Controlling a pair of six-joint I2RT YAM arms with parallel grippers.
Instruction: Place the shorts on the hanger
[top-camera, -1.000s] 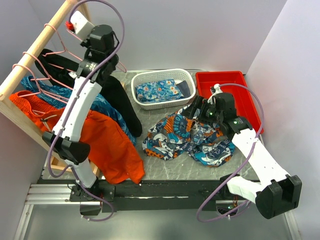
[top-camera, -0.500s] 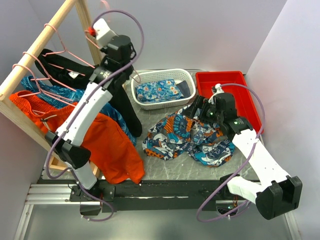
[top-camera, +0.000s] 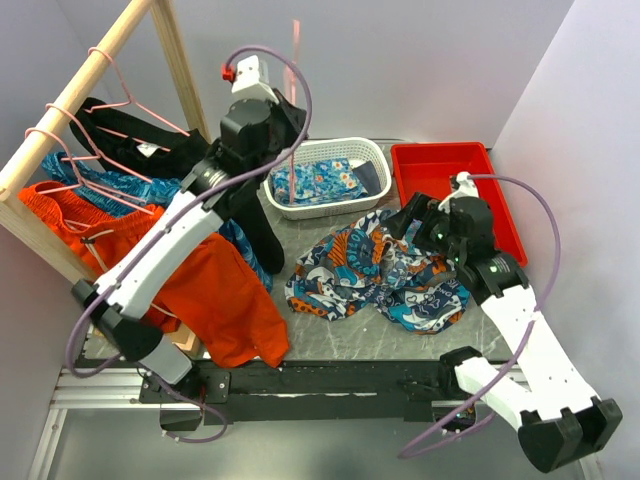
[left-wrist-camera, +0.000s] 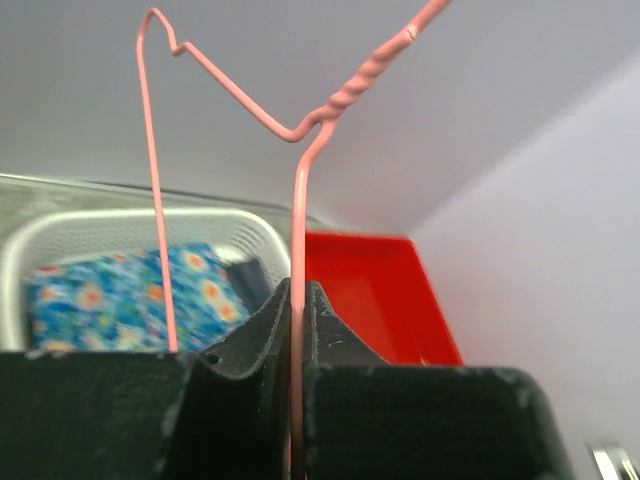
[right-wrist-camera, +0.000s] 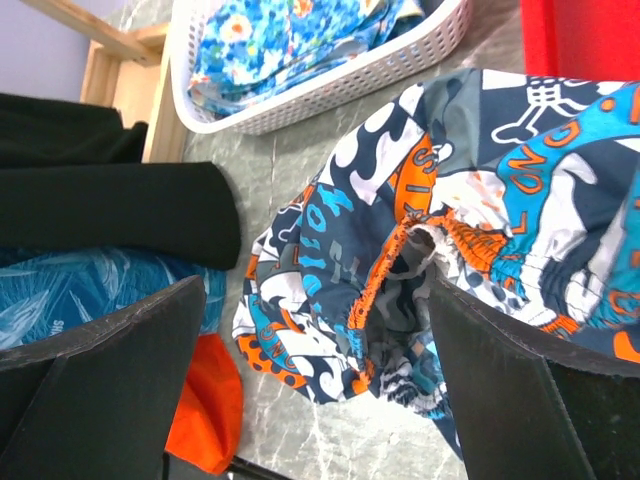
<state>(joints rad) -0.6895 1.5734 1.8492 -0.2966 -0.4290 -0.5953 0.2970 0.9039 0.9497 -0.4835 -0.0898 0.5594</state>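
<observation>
The shorts (top-camera: 375, 270), patterned in orange, teal, navy and white, lie crumpled on the table in front of the basket. In the right wrist view the shorts (right-wrist-camera: 400, 250) show an orange elastic waistband gaping open. My right gripper (top-camera: 412, 215) hovers open well above their far edge, and in its own view the right gripper (right-wrist-camera: 320, 330) has a finger on each side of the fabric. My left gripper (top-camera: 283, 108) is raised beside the white basket, shut on the hanger (top-camera: 296, 50). The pink wire of the hanger (left-wrist-camera: 298, 200) runs straight up from the left gripper (left-wrist-camera: 297, 300).
A white basket (top-camera: 330, 145) with blue floral cloth stands at the back, a red bin (top-camera: 440, 150) to its right. The wooden rack (top-camera: 80, 90) at left carries pink hangers with black, blue and orange garments (top-camera: 215, 290) hanging over the table's left side.
My left arm has swung right, away from the rack, carrying the hanger to above the basket. The right arm has shifted slightly to the right, jaws still open.
</observation>
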